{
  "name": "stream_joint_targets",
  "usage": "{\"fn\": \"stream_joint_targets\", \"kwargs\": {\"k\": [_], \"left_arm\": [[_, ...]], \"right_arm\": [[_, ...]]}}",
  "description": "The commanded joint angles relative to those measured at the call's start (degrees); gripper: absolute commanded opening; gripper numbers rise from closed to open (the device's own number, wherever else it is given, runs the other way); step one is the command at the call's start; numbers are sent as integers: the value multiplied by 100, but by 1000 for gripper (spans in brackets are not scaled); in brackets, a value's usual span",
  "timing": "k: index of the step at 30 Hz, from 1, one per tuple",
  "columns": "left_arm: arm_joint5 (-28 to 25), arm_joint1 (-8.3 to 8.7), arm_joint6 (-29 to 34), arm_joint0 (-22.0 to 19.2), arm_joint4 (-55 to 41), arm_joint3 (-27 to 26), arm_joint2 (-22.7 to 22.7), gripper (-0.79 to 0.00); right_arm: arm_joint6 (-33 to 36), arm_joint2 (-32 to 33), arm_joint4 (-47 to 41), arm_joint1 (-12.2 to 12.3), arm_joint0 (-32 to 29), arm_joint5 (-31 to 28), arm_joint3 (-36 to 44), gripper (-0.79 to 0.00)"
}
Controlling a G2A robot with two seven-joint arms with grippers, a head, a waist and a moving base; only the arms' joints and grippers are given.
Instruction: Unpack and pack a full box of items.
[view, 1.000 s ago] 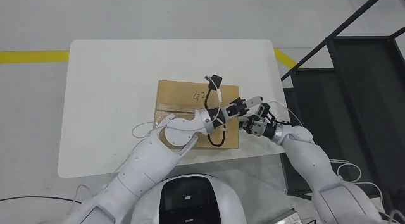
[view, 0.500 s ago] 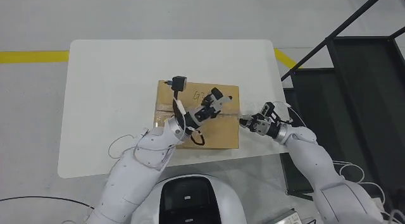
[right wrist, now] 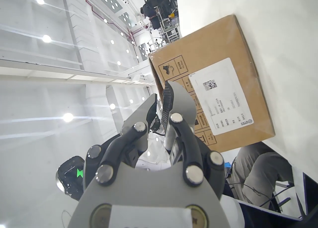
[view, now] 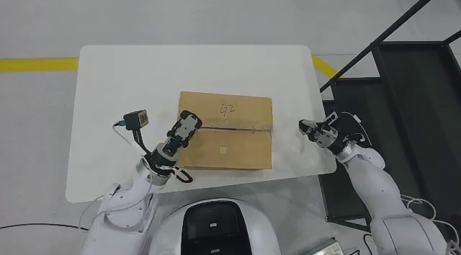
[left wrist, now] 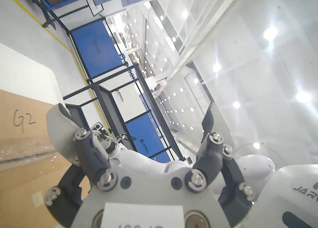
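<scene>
A closed cardboard box (view: 227, 131) with a taped seam along its top lies in the middle of the white table (view: 122, 89). My left gripper (view: 186, 127) hovers at the box's left edge; in the left wrist view its fingers (left wrist: 59, 124) stand wide open with nothing between them, and the box top (left wrist: 22, 144) lies beside them. My right gripper (view: 315, 129) is off the box's right side, near the table's right edge. In the right wrist view this gripper (right wrist: 161, 104) is shut and empty, facing the labelled side of the box (right wrist: 211, 85).
A black metal rack (view: 403, 96) stands close to the table's right edge. Bare table surface lies to the left of the box and behind it. A yellow floor line (view: 36, 64) runs past the table's far left corner.
My left arm has drawn back from over the box's right half to its left edge. The right gripper has moved rightward away from the box.
</scene>
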State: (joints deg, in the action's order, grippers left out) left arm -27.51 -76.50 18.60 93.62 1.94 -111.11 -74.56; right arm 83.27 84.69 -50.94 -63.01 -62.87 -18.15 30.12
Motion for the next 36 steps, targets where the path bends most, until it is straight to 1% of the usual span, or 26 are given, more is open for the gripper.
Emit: {"fn": "stream_joint_targets", "kwargs": {"k": [1,5,8,11,16,21,24,25,26,27,28,33,36], "left_arm": [[-64,20,-88,118,-101,-6,-169,0],[-112,52,-336,295,-193,66,-507,0],[-25,73,-376,303,-414,192,-714,0],[159,116,-86,209,-636,320,-956,0],[643,199,507,26,-653,404,-1298,0],[980,265,797,-85,-692,498,-1638,0],[1220,320,1221,-185,-630,608,-1793,0],[1314,338,1432,-232,-657,641,-1808,0],[1386,357,1489,-287,-583,699,-1886,0],[1473,375,1599,-335,-467,750,-1902,0],[1526,388,1759,-393,-475,788,-1892,0],[1581,445,2123,-602,-421,1012,-1929,0],[1452,467,2046,-683,-346,1113,-1982,0]], "right_arm": [[29,53,-16,20,-76,-6,176,-785],[-10,111,-4,44,-259,-9,548,-785],[-90,137,5,51,-391,12,790,-785],[-162,165,11,59,-510,30,984,-785],[-234,229,29,78,-710,3,1281,-785],[-300,287,35,94,-894,21,1587,-785],[-327,311,33,100,-991,52,1780,-785],[-325,318,39,104,-1018,72,1841,-711],[-313,322,46,107,-1041,104,1896,-505],[-313,333,38,111,-1060,137,1941,-65],[-300,343,6,112,-1077,178,1988,0],[-196,351,-47,114,-1101,240,2069,0],[-196,351,-47,114,-1101,240,2069,0]]}}
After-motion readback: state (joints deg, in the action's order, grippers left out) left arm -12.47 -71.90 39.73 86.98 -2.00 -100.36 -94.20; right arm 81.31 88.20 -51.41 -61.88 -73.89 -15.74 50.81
